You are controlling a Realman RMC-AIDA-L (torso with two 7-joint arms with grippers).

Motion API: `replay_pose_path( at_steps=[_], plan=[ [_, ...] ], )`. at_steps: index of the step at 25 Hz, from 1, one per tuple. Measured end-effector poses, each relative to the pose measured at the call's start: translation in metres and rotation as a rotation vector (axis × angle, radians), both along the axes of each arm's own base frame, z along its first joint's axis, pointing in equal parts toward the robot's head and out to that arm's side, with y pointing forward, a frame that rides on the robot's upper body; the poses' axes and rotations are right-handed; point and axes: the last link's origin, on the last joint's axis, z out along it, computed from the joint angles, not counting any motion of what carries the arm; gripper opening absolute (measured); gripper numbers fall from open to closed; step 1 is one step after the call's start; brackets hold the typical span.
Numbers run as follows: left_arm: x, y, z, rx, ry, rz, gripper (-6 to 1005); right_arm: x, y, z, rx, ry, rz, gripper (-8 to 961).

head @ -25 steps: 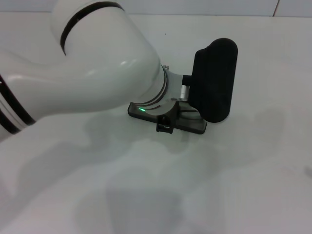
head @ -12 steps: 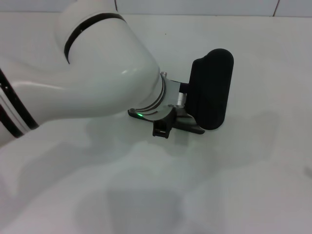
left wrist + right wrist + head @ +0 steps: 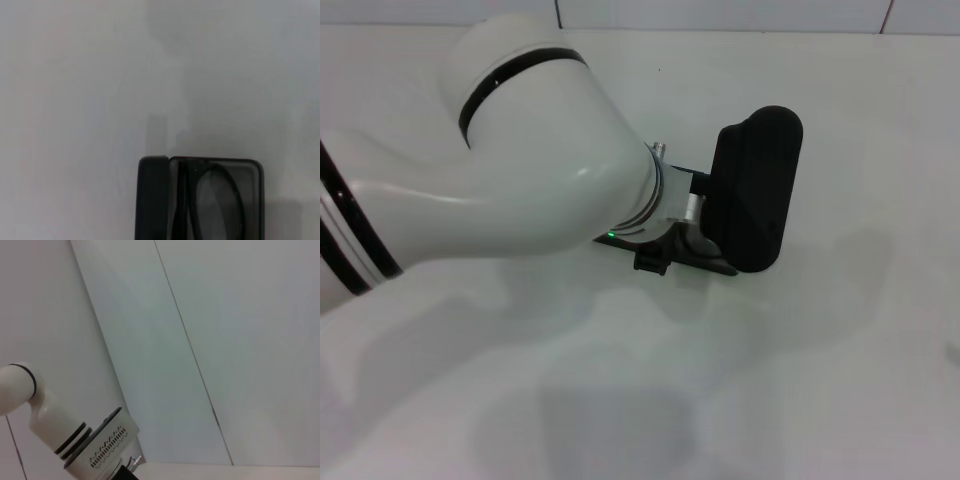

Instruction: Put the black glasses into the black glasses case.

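Thin black-framed round-lensed glasses lie inside the open, grey-lined black hard case mid-frame; left end effector's spread cannot be told.

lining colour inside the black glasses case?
Grey: the flat hinged black glasses case shows a grey lining around the thin black-framed glasses. Clearest in the left wrist view.

The black glasses case is seen open on the white bench, its grey-lined base lying flat. The black glasses are laid inside the base, one round lens and thin frame being visible.
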Motion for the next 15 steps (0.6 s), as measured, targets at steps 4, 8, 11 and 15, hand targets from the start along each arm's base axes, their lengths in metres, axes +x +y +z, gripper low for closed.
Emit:
replay_pose_path(
  at_steps=[4,8,11,15],
  plan=[
    [0.001,0.0,0.0,0.002,-0.001,-0.009,360,0.0,0.0,0.0,0.0,-0.001,0.0,438],
    [0.003,0.002,0.003,0.024,-0.001,-0.014,384,0.0,0.0,0.0,0.002,-0.003,0.0,438],
    [0.009,0.001,0.005,0.029,-0.015,-0.022,384,0.0,0.0,0.0,0.003,-0.003,0.001,439],
    [0.02,-0.003,0.01,0.029,-0.044,-0.035,385,0.001,0.0,0.002,0.009,-0.006,0.001,439]
  ],
)
